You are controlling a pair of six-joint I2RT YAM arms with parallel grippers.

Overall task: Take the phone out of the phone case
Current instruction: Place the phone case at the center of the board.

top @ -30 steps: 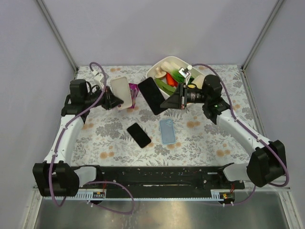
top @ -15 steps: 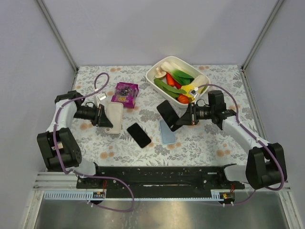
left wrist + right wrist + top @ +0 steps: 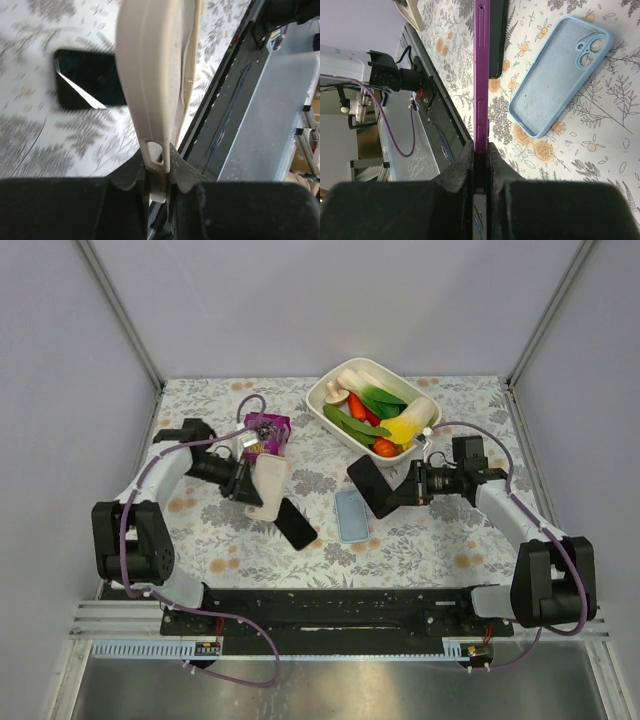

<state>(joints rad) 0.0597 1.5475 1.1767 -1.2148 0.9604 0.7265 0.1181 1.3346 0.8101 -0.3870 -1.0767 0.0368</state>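
My left gripper (image 3: 248,483) (image 3: 159,172) is shut on the end of a cream phone case (image 3: 266,486) (image 3: 150,75), held edge-on just above the table. Its free end hangs over a black phone (image 3: 292,523) (image 3: 90,80) that lies flat. My right gripper (image 3: 403,492) (image 3: 481,150) is shut on a dark-faced phone with a purple rim (image 3: 367,485) (image 3: 481,75), held tilted on edge. Whether that purple rim is a case, I cannot tell. An empty light blue case (image 3: 351,515) (image 3: 560,75) lies flat between the two grippers.
A white bowl (image 3: 330,388) full of vegetables stands at the back, right of centre. A purple packet (image 3: 266,430) lies at the back left, close behind the left gripper. The black rail (image 3: 320,605) runs along the near edge.
Both arms came down from high at the back. The left carried the cream case left, then right to the black phone. The right lowered the purple-rimmed phone beside the blue case.
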